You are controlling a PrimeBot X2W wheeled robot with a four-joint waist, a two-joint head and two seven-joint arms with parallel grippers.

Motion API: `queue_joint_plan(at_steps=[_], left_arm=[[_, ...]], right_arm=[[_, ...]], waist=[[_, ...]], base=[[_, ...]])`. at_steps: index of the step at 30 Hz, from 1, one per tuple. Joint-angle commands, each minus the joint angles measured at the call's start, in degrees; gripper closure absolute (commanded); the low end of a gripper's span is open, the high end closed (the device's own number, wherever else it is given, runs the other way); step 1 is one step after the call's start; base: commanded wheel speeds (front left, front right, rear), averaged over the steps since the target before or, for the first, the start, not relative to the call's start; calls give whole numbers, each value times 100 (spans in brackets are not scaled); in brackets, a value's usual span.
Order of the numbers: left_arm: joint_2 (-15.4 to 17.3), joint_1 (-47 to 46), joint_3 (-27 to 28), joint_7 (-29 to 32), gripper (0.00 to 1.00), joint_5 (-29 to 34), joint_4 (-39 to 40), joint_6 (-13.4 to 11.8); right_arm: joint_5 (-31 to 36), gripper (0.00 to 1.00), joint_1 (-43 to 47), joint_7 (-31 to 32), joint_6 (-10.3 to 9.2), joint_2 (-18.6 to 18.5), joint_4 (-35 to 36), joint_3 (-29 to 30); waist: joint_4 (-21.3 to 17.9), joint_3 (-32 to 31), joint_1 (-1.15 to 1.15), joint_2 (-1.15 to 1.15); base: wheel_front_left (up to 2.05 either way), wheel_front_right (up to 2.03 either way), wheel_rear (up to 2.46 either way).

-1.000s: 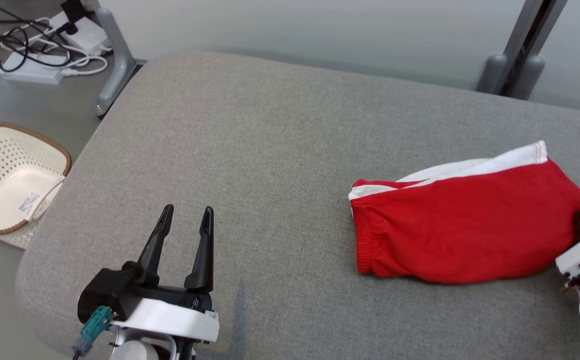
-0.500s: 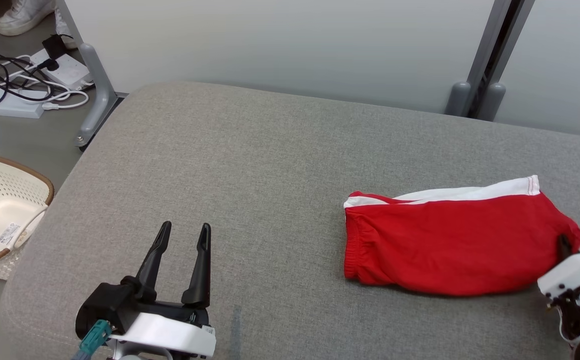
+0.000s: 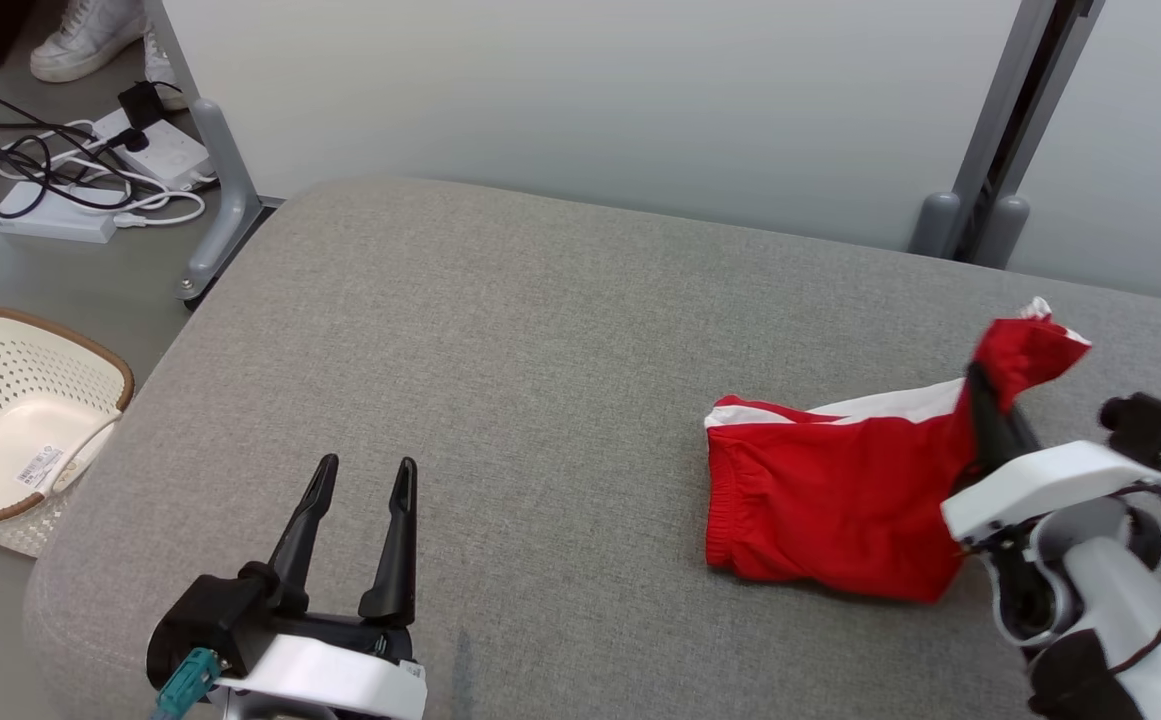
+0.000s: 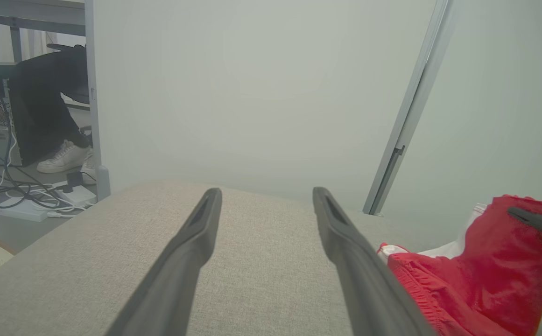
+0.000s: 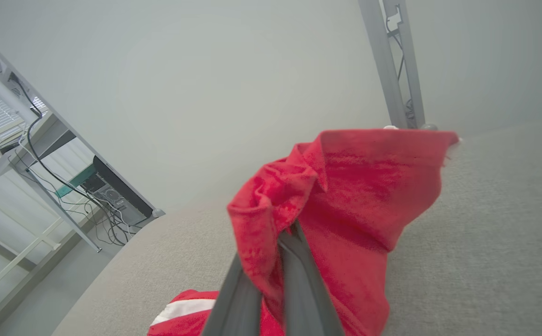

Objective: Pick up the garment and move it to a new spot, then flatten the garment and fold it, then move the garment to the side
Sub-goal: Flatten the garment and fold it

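Observation:
The garment (image 3: 830, 490) is a pair of red shorts with white side bands, lying on the right of the grey cushion (image 3: 500, 360). My right gripper (image 3: 980, 385) is shut on its right end and holds that end lifted off the cushion, while the elastic waist end still rests down. In the right wrist view the red cloth (image 5: 345, 196) drapes over my closed fingers (image 5: 294, 270). The left gripper (image 3: 360, 475) is open at the lower left, well apart from the garment, nothing between its fingers. The left wrist view shows the garment (image 4: 485, 275) at its right edge.
A cream perforated basket (image 3: 10, 420) sits on the floor left of the cushion. Power strips and cables (image 3: 90, 180) lie at the far left by a grey frame leg (image 3: 225, 190). A person's white shoe (image 3: 90, 40) shows at top left. A wall panel stands behind.
My right gripper has lifted the garment's right end up and leftward, bunching it. The head camera shifted, so the whole scene moved. The left gripper stays still and open.

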State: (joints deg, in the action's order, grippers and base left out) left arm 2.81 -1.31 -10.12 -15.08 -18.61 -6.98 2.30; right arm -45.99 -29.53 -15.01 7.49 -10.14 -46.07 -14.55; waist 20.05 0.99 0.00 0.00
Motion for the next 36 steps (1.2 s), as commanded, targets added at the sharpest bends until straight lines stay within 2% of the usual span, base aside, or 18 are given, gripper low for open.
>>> queue_joint_plan(at_steps=[1,5,9,19,29,31,32,34,36], left_arm=[[22,58,28,-1,0,50,-7,24],[22,60,47,-2,0,40,-17,28],[21,39,51,-1,0,19,-15,27],[22,-3,18,-2,0,-45,-41,-26],[22,39,-5,-2,0,-87,-13,-71],[22,13,-22,-2,0,-112,-17,-79],[22,0,-24,-2,0,-115,-21,-77],[22,-19,-24,-1,0,-112,-22,-85],[22,-23,-6,-2,0,-117,-25,-92]], right_arm=[[24,100,116,-26,0,18,104,-78],[31,100,314,6,0,152,510,-568],[17,100,437,157,0,133,784,-1145],[-154,100,444,325,0,144,812,-2033],[-279,100,415,434,0,90,604,-2532],[-291,81,375,451,0,129,533,-2621],[-302,61,355,458,0,147,521,-2655],[-345,0,344,485,0,184,504,-2724],[-374,0,347,526,0,208,525,-2808]], waist=[[16,0,0,0],[56,13,0,0],[79,46,0,0],[160,91,0,0],[194,152,0,0],[200,171,0,0],[204,175,0,0],[206,181,0,0],[202,179,0,0]], base=[[0,0,0],[0,0,0],[0,0,0],[0,0,0],[0,0,0],[0,0,0],[0,0,0],[0,0,0],[0,0,0]])
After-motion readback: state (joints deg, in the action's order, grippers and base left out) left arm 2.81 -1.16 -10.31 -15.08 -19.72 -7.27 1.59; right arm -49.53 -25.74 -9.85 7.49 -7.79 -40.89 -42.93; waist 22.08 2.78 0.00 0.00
